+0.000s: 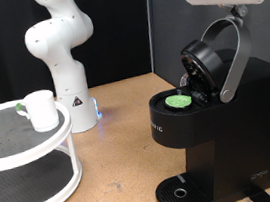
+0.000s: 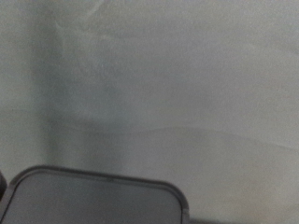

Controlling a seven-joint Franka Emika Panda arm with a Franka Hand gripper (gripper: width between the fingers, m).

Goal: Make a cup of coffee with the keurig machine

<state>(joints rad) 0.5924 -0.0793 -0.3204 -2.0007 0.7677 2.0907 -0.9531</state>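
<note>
The keurig machine (image 1: 223, 119) stands at the exterior view's right with its silver-grey lid handle (image 1: 231, 52) raised and the brew head open. A dark pod with a green top (image 1: 180, 102) sits in the open chamber. My gripper (image 1: 234, 11) hangs from the white hand at the top right, right at the top of the raised handle; its fingers are too dark and small to read. The cup (image 1: 41, 109), small and white, stands on the upper tier of a white round shelf (image 1: 12, 159) at the left. The wrist view shows no fingers, only a blurred grey surface and a rounded dark edge (image 2: 93, 198).
The white robot arm base (image 1: 64, 60) stands behind the shelf with a small blue light at its foot. The round drip tray (image 1: 178, 193) at the machine's base holds nothing. Brown tabletop lies between shelf and machine.
</note>
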